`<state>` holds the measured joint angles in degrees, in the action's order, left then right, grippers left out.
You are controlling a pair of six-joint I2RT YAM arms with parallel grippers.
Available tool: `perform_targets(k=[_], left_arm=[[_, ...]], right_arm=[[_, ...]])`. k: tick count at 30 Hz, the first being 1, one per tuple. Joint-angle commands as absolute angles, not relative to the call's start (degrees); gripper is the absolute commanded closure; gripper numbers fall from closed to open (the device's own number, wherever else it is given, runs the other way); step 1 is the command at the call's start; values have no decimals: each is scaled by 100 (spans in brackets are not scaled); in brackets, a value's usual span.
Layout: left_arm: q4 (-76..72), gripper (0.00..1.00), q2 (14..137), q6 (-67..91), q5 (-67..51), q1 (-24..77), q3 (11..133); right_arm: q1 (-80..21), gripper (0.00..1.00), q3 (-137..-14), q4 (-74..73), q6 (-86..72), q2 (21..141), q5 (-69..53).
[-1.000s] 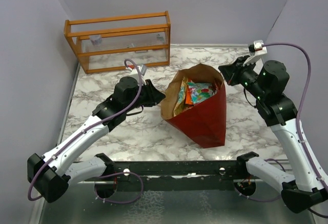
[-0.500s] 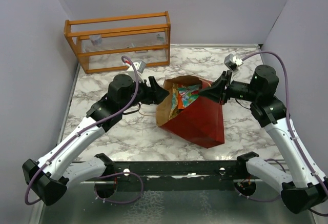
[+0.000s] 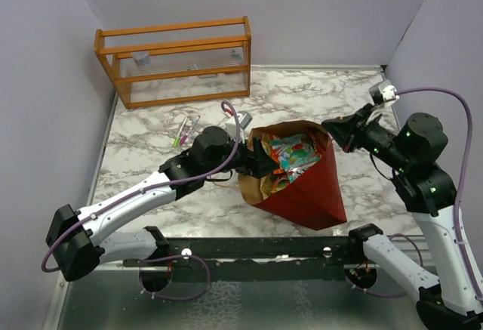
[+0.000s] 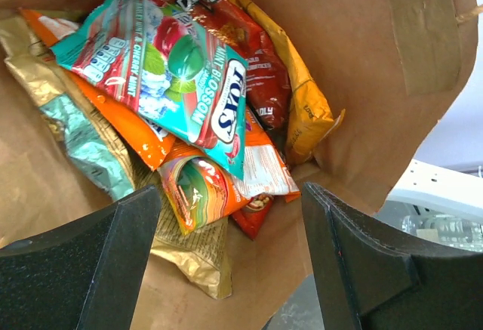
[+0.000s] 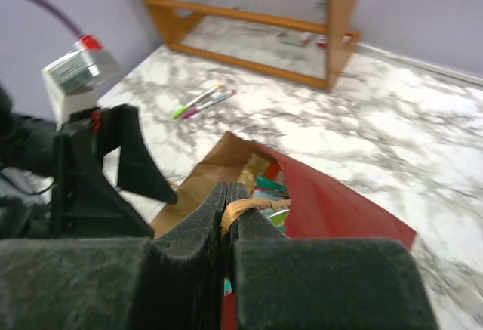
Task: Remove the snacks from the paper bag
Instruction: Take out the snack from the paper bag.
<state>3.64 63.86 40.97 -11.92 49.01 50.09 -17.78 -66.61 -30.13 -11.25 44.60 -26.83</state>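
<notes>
The paper bag (image 3: 306, 190) is laid tilted on the marble table (image 3: 204, 194), just past the arm bases, with its mouth turned up and to the left. The snacks (image 3: 290, 156) are piled inside it. A teal packet (image 4: 173, 73) is seen on top, with orange, red and gold ones under it. The left gripper (image 3: 260, 165) is held at the bag's mouth with its jaws spread wide apart, and nothing is gripped by them. The right gripper (image 3: 337, 130) is pressed shut on the bag's far right rim, by a cord handle (image 5: 247, 205). Farther back, pink and green pens (image 3: 183, 127) are laid on the table. At the far wall, an orange wooden rack (image 3: 173, 62) is stood.
</notes>
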Motion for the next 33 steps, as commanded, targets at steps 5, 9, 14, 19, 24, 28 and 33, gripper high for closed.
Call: perform_targets(k=[5, 9, 14, 19, 24, 28, 33], left_arm=[[-563, 22, 6947, 4181, -995, 5439, 5387], [-472, 23, 7157, 4161, -679, 5585, 5523], [166, 33, 7530, 4152, -188, 5589, 5904], [763, 36, 7685, 4430, 777, 5581, 6113], [1253, 41, 8164, 4356, 1200, 5474, 6485], [1275, 47, 8546, 4271, 1140, 5436, 6707], [1247, 50, 8844, 4307, 1191, 5440, 6879]], right_arm=[[-1775, 98, -6756, -2998, -1059, 3949, -867], [-1775, 98, -6739, -2957, -1009, 3970, -858], [-1775, 98, -6691, -2937, -993, 3894, -831], [-1775, 98, -6671, -2952, -1001, 3828, -755], [-1774, 98, -6680, -2965, -950, 3785, -733], [-1775, 98, -6679, -2994, -902, 3749, -704], [-1775, 98, -6663, -2991, -896, 3695, -718]])
